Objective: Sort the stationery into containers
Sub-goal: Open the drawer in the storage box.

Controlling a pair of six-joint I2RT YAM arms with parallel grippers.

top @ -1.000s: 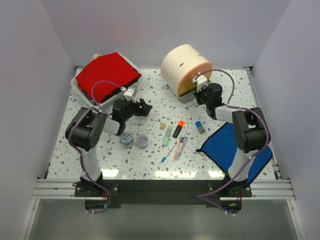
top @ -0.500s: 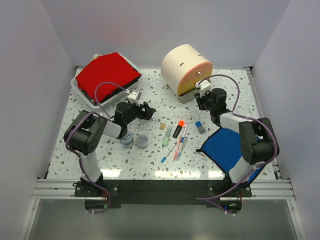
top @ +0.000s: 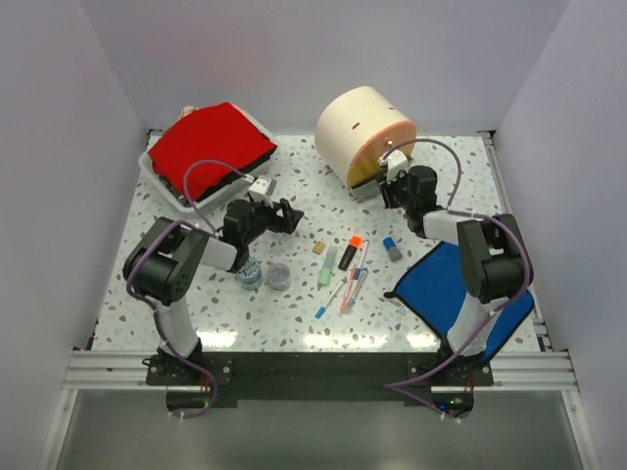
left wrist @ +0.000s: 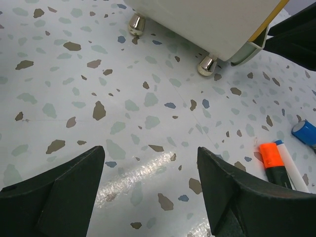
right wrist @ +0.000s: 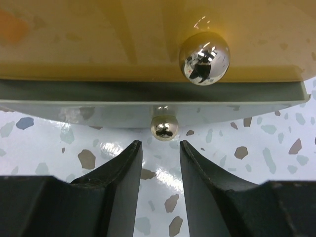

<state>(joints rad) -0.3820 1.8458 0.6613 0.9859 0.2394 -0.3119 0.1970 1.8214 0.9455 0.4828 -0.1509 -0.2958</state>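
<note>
Leftmost, the red-topped white case (top: 211,147) is set at the far corner, and the left gripper (left wrist: 150,163) is held wide open over the tabletop (left wrist: 123,98), nothing grasped. Midway, two small round tubs, a pale green marker (top: 325,272), an orange-black highlighter (top: 349,255) and thin pens (top: 343,292) are scattered loose. Rightward, the right gripper (right wrist: 160,153) is held with jaws parted just short of the lower knob (right wrist: 164,128) of the cream drum (top: 364,132), which seems untouched
</note>
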